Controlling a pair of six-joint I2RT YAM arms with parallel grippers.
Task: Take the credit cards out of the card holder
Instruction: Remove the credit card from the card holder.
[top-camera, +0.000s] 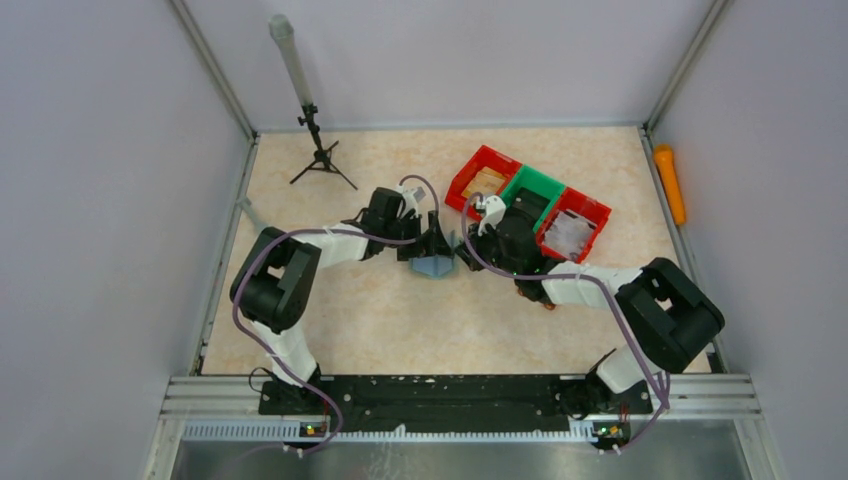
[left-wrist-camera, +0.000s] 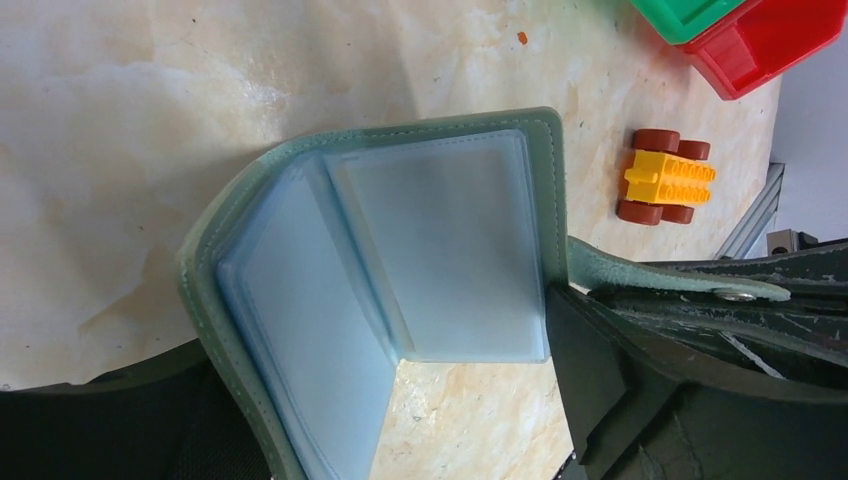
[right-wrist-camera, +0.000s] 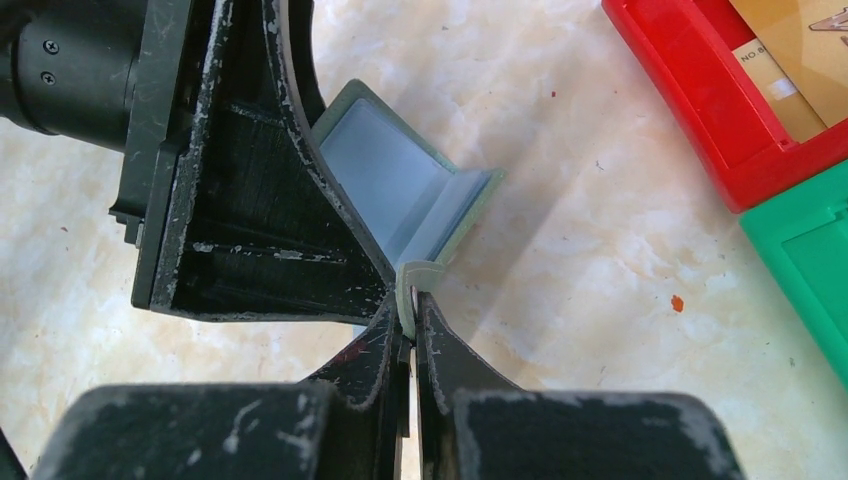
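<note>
The grey-green card holder stands open like a book on the table, its pale blue-grey pockets facing the left wrist view. No card shows in these pockets. My left gripper is open, with one finger on each side of the spread holder. My right gripper is shut on the holder's small tab, which also shows in the left wrist view. Tan card-like pieces lie in a red bin.
A row of bins stands behind the right arm: red, green, red. A yellow toy car sits right of the holder. A small tripod stands at the back left. An orange object lies by the right wall.
</note>
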